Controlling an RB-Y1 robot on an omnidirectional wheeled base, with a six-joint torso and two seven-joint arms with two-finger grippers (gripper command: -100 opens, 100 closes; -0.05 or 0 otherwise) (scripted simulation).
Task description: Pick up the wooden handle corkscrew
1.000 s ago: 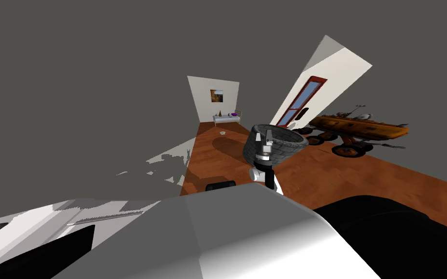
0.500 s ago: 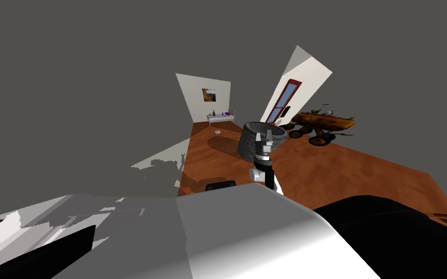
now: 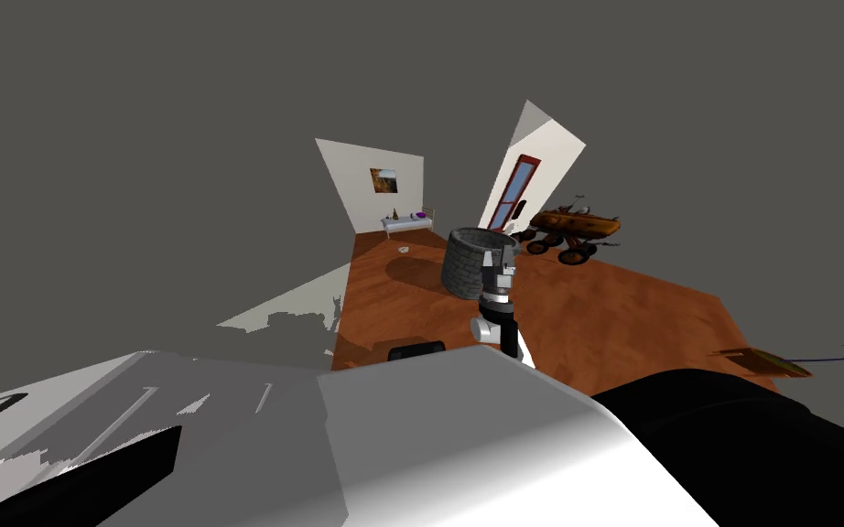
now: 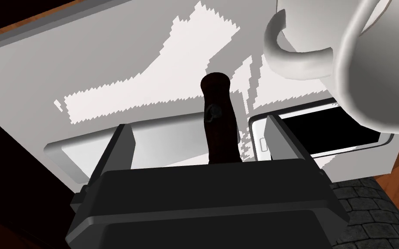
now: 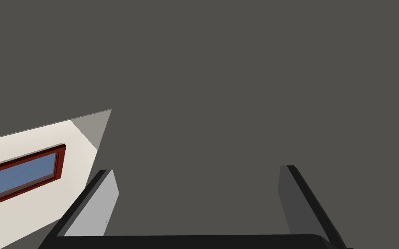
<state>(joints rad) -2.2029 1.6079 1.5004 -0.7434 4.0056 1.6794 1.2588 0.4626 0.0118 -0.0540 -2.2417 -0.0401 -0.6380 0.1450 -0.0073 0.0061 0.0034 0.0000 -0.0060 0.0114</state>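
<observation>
Ok, the white table [image 4: 107, 65] is the backdrop in the left wrist view. A grey stone well [image 3: 462, 267] stands on the wood floor close by. A white mug [image 4: 367, 65] is near the far end of the corkscrew, with its loop handle turned toward it but apart from it.

Left hand [image 4: 198, 123]: fingers spread wide, straddling the wooden handle corkscrew [image 4: 218, 125]. The dark brown handle runs out from the hand's body between the fingers and touches neither. It sits nearer the mug-side finger. I can't tell whether it lies flat on the table or is propped.

Right hand [image 5: 197, 170]: fingers spread, empty, raised ahead of the chest, not involved.

My read is that the step in hand is close and lift, with the hand already in place. To do it well:
- Nudge the left hand toward the mug side first so the handle is centred. Otherwise one finger probably lands early and rolls it.
- Pinch the thick wooden part. The metal screw is hidden, so don't count on it.
- Close slowly; a round handle likely slips.
- Lift straight away from the table, clear of the mug.
</observation>
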